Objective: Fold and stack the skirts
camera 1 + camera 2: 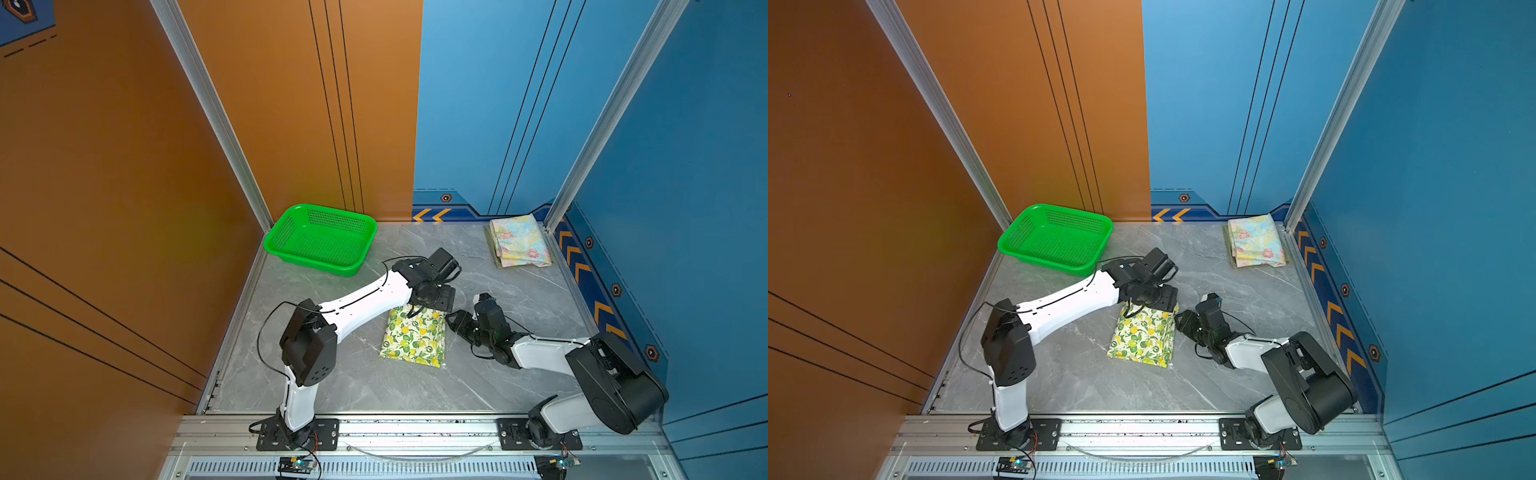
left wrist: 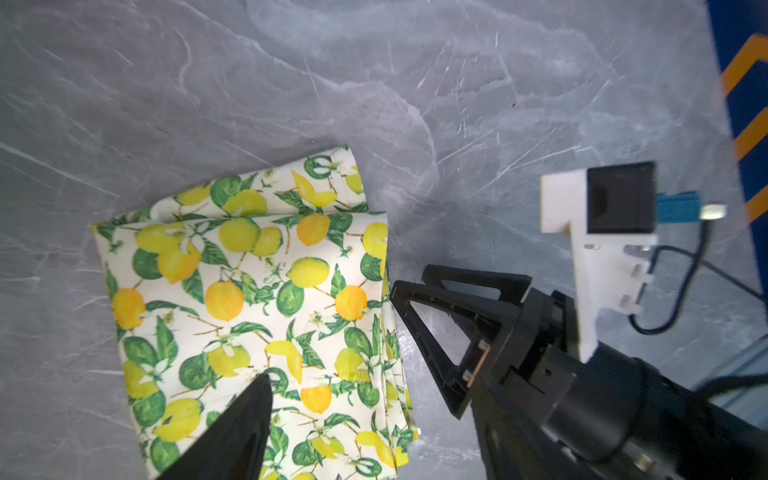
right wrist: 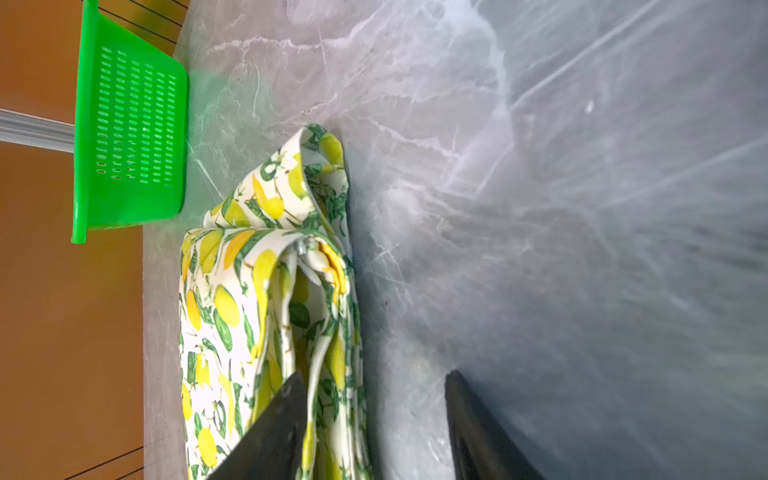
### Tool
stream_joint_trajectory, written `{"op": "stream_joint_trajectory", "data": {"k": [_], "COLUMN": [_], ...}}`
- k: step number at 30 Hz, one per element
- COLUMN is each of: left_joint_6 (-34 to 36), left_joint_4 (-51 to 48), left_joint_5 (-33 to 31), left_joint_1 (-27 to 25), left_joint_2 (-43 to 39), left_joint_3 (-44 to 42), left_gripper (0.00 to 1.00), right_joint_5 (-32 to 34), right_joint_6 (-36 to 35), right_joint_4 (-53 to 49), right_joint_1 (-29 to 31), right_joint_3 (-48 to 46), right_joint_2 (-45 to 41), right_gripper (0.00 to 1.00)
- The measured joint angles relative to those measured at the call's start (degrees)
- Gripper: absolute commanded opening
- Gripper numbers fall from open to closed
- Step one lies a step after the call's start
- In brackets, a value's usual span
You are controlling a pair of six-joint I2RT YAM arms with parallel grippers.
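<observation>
- Grey marble-patterned tabletop (image 1: 374,386) forms the floor of the cell, with an orange wall (image 1: 124,166) to the left and a blue wall (image 1: 478,104) behind and to the right.
- Far left corner: a green perforated basket (image 1: 316,262). Both top views show its holed floor bare from wall to wall.
- Near the middle of the table, between the two arms, the lemon-print skirt (image 1: 413,336) lies folded into a rectangle.
- Far right corner: the floral skirt (image 1: 519,241) lies folded, well apart from the lemon one. A thin olive-green edge (image 1: 488,241) shows under its left side, too little to tell how that piece is folded.
- Over the far edge of the lemon-print skirt hangs the left gripper (image 1: 430,301). Its wrist view shows one finger (image 2: 245,432) above the print, well off to one side, so the jaws are spread with no cloth pinched. The partner finger cannot be picked out.
- At the skirt's right edge sits the right gripper (image 3: 374,374), fingers apart. One is over the cloth's layered edge and one over bare marble, with nothing clamped.
- Only the top views show the corner stack.
- Both wrist views show the skirt's loose layers along its edge.
- Only the left wrist view shows the right gripper's triangular fingers (image 2: 403,291) just beside the cloth, and its white camera mount (image 2: 582,257).
</observation>
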Motion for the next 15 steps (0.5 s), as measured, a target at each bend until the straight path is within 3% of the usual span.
{"op": "stream_joint_trajectory", "data": {"k": [7,15], "left_joint_6": [-0.4,0.8], "left_joint_4": [4.3,6.2], "left_joint_5": [2.1,2.4], "left_joint_1": [8.0,11.5], "left_joint_2": [-11.3,-12.0], "left_joint_3": [-13.3,-23.2], "left_gripper": [0.77,0.74], "right_joint_5": [-0.1,-0.2], "right_joint_6": [-2.5,-4.0], "right_joint_4": [-3.6,-7.2], "right_joint_1": [-0.1,3.5], "right_joint_3": [0.2,3.4], "right_joint_2": [-2.6,-1.2], "right_gripper": [0.76,0.80]}}
